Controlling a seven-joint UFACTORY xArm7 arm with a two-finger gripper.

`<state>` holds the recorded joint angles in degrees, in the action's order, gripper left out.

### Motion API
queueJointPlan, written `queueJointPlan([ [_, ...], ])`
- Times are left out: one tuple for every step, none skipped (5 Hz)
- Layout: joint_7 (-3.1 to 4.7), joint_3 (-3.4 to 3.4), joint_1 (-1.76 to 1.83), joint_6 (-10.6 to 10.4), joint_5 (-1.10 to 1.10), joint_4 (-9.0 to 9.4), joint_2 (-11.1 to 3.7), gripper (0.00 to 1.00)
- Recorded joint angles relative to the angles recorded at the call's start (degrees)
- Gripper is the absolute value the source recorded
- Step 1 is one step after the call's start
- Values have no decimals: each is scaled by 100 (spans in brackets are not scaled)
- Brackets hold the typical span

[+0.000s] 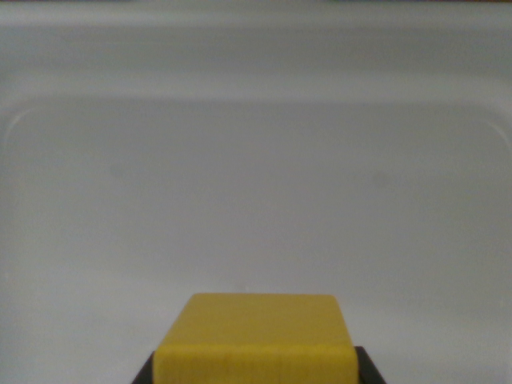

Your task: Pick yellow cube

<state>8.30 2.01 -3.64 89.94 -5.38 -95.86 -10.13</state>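
Yellow cube (256,336) is sitting right at the bottom middle of the wrist view, top face showing plus a bit of the near side. On either side of it, down in the corners, you can just see two dark bits poking out, which I'm pretty sure are the fingers (146,373) of the hand (256,370). They look snug against the cube's left and right sides, so my read is the hand has closed up on it and has hold of it, jaws only as wide as the cube itself. Can't see the actual contact though, so take that as a guess.

Progress-wise, I'd say the grab itself is basically done. What I can't tell is whether the cube is off the surface yet or resting on it; no shadow or gap shows under it. If it's down, the lift is what's left.

Under and behind it is a pale grey tray (256,120), or something tray-like, with a raised rim and rounded corners running across the top of the view. Nothing else is in it as far as this view shows, just a couple of faint smudges.
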Motion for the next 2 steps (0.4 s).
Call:
queueJointPlan([
  [-10, 2, 0, 99, 6, -68, 32, 100],
  [-10, 2, 0, 99, 6, -68, 32, 100],
])
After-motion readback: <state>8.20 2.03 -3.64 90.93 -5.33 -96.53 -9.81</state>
